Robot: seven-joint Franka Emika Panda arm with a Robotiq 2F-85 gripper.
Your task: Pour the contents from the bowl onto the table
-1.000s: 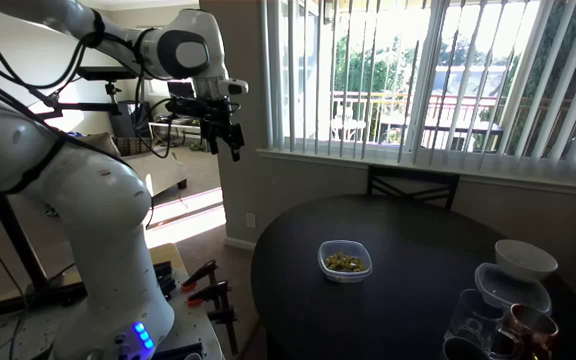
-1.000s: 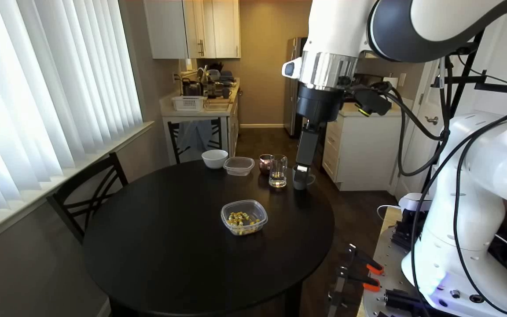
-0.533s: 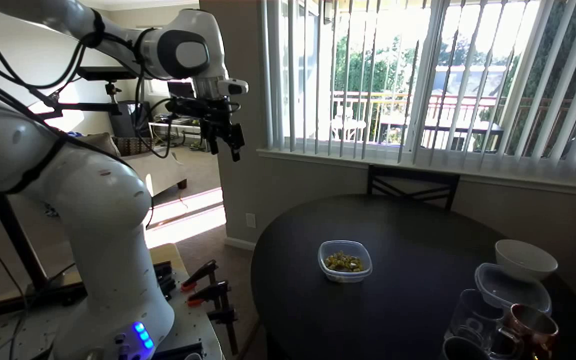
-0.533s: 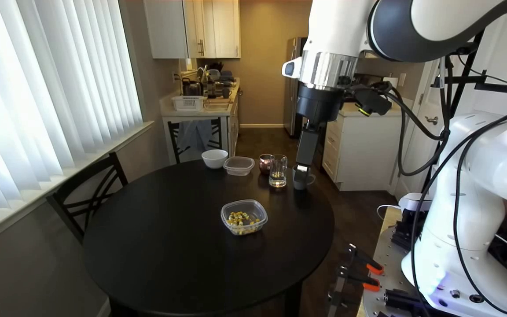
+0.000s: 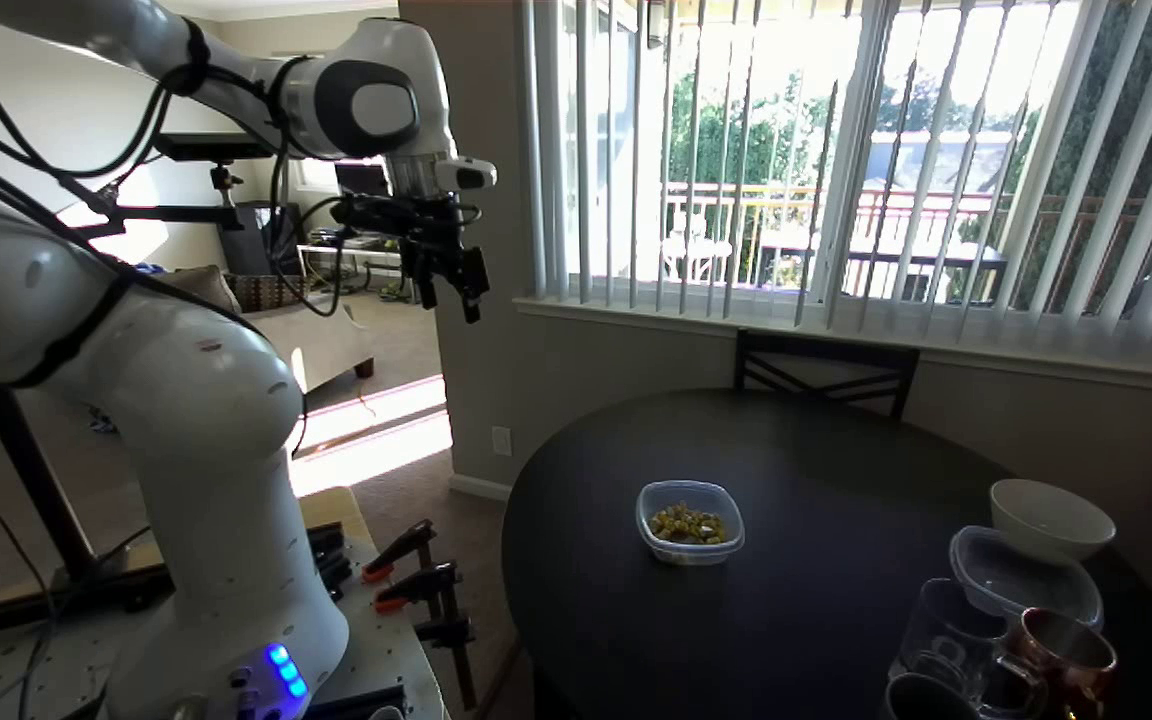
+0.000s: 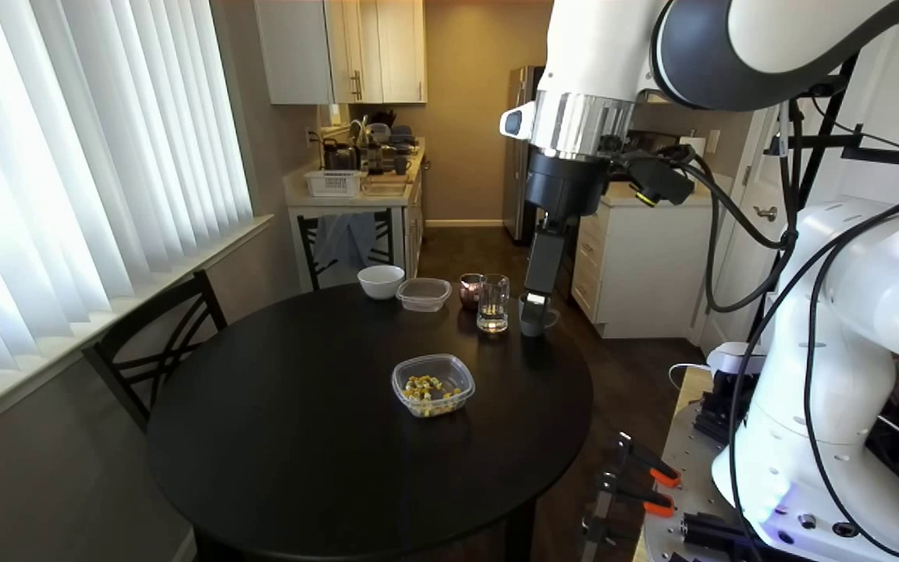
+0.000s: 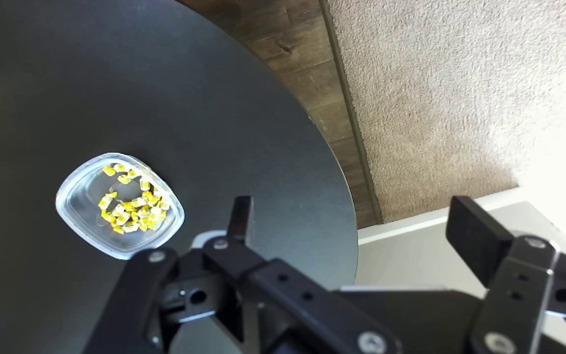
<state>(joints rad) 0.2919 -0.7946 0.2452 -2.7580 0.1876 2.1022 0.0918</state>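
The bowl is a small clear, pale plastic container with rounded corners, upright on the dark round table [image 5: 816, 440]. It shows in both exterior views [image 5: 693, 553] [image 6: 449, 367] and left of the fingers in the wrist view [image 7: 77, 196]. The contents, a clump of yellow and whitish bits, lie inside it [image 5: 688, 524] [image 6: 426, 387] [image 7: 138, 211]. My gripper [image 7: 352, 211] is open, with its fingers wide apart and nothing between them. In an exterior view the gripper [image 5: 451, 300] hangs well above the table's edge, apart from the bowl.
A white bowl [image 6: 381, 282], an empty clear container [image 6: 424, 295], a copper mug [image 6: 469, 290], a glass mug [image 6: 493, 304] and a grey mug [image 6: 531, 321] stand along one side of the table. A chair [image 6: 161, 343] stands by the window. Orange-tipped clamps [image 6: 659, 507] are on the robot's bench.
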